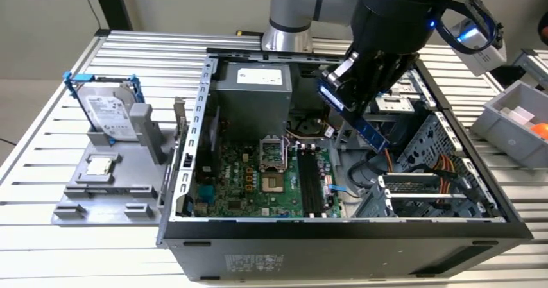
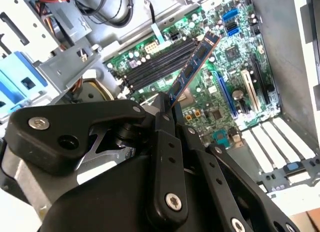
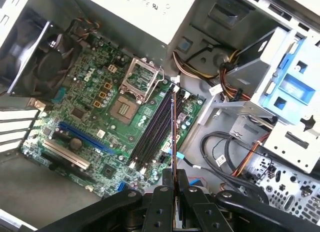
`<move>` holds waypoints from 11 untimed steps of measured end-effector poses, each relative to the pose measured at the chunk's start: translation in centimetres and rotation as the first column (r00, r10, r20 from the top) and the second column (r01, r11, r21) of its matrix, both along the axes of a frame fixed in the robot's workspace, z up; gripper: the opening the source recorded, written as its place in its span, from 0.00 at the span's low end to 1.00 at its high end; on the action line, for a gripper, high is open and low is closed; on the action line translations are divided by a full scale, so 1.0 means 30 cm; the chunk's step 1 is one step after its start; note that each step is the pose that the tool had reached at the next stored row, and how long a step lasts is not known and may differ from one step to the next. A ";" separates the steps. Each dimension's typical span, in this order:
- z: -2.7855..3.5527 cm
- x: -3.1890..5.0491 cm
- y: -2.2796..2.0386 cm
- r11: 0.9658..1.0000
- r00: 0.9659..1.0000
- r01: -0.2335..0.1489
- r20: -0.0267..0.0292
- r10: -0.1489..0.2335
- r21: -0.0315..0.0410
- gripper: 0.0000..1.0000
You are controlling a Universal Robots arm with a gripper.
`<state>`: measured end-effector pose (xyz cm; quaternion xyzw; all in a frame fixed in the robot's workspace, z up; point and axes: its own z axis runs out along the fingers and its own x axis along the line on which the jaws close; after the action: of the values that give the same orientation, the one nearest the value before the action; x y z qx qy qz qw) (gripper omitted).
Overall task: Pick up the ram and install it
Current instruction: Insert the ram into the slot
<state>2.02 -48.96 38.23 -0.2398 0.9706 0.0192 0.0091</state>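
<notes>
Align step: end effector (image 2: 169, 105) clamped on the ram (image 2: 194, 64), over the motherboard (image 3: 95, 106).
It looks tilted; level it and line it along one of the black slots (image 3: 150, 132).

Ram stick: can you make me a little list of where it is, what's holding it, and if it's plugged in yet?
holder: claw, shut on the middle of the ram
place: in the air inside the open case, over the motherboard
pose: slanted in the exterior view
slots: black, ram not in them
plugged in: not yet
</notes>
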 end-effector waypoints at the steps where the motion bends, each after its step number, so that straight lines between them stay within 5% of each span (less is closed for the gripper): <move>1: 0.000 0.000 0.000 1.000 1.000 0.008 0.000 -0.008 0.000 0.00; 11: 0.000 0.000 0.000 0.994 0.994 0.107 0.000 -0.107 0.000 0.00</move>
<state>2.02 -48.96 38.23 -0.1873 0.9821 0.0187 0.0101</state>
